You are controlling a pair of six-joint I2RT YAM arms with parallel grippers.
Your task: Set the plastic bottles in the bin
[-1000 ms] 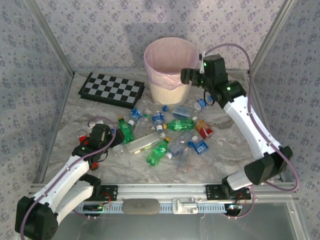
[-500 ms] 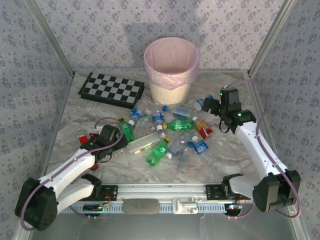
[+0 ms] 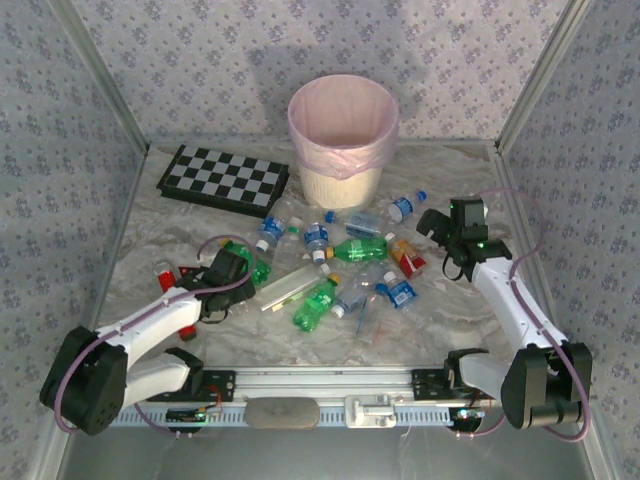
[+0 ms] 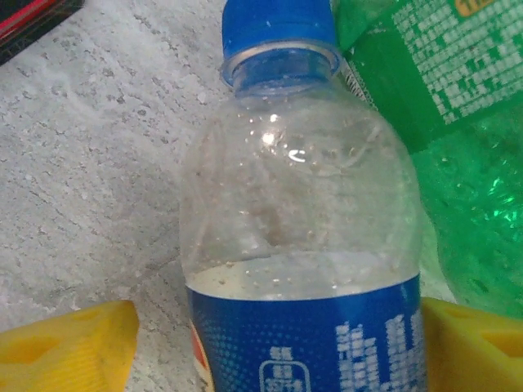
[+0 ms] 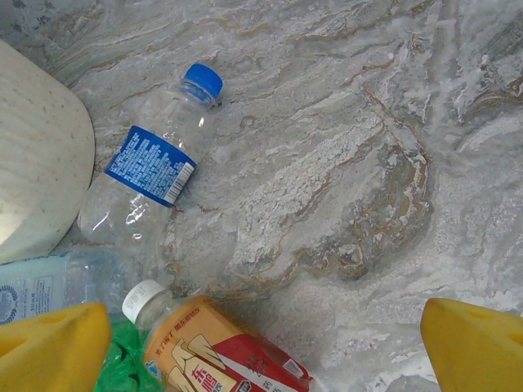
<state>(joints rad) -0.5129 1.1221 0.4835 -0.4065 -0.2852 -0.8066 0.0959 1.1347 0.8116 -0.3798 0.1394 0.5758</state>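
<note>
Bin (image 3: pixel 343 125) upright at the back of the table (image 3: pixel 450 320), well ahead of both grippers, pink liner folded over the rim. Checkerboard (image 3: pixel 222 178) flat beside it, far ahead of the left arm and no part of the job. Plastic bottles (image 3: pixel 340 270) heaped on the marble between the two arms, none yet seen in the bin.

Left gripper (image 3: pixel 243 268) down at its edge of the heap, fingers spread and holding nothing. From the left wrist (image 4: pixel 270 347): one yellow finger on each side of a clear bottle (image 4: pixel 298 245), across its blue label. Long axis running straight ahead of the tool, blue cap (image 4: pixel 276 20) at the far end. Green bottle (image 4: pixel 458 163) pressed against its right side. Likely next: close across the label, then carry far forward and to the right, to the bin.

Right gripper (image 3: pixel 430 222) above the heap's other edge, nearer the bin than the left. From the right wrist (image 5: pixel 261 347): fingers wide apart, mostly bare marble between them. Red-orange labelled bottle (image 5: pixel 221 355) just inside the left finger, white cap pointing ahead. Second clear bottle (image 5: pixel 151 163) ahead and to the left, lying slantwise beside the bin wall.
</note>
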